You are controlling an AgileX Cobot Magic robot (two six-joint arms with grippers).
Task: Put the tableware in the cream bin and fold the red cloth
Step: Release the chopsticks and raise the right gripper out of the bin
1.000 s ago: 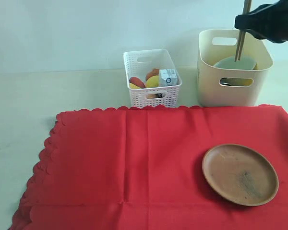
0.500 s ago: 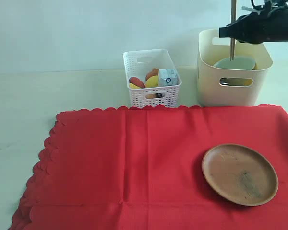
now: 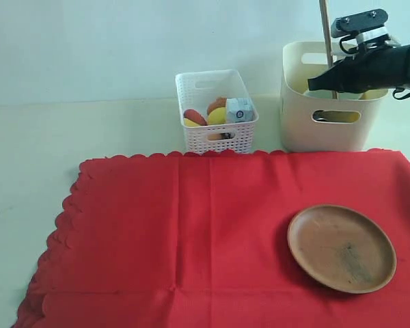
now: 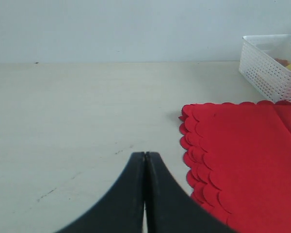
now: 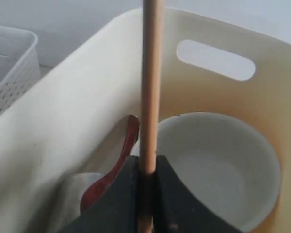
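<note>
1. The right gripper (image 3: 317, 85) hung over the cream bin (image 3: 326, 130), its jaws pinched narrow on the wooden chopsticks (image 3: 326, 41). I could not tell whether that was 1 stick or a pair pressed together.
2. The chopsticks stood nearly upright. Their long upper part rose above the fingers and their lower part ran down between them toward the inside of the bin, where the tip was hidden.
3. Seen from the right wrist, a pale greenish-white bowl (image 5: 218, 165) sat in the bin just beside and below the fingers. A reddish-brown curved piece (image 5: 117, 167) lay on the other side, next to the bin's wall. A grey shape near it was too blurred to name.
4. The left gripper (image 4: 145, 156) had its 2 fingers pressed together on nothing. It hung above bare table, near the scalloped corner of the red cloth (image 4: 242, 155) but not touching it.
5. The round terracotta-brown plate (image 3: 342, 248) lay flat on the cloth toward its right front part, well apart from both grippers.
6. The cloth was spread flat with faint crease lines across it. Its back edge reached just in front of the bin and the white lattice basket (image 3: 217, 116).
7. That basket stood to the left of the bin, apart from it, holding yellow, red and orange food and a small blue-white carton (image 3: 238, 109).
8. The table (image 3: 68, 143) was a pale cream surface with a few faint scuffs, and a plain pale wall (image 3: 123, 41) stood behind it.
</note>
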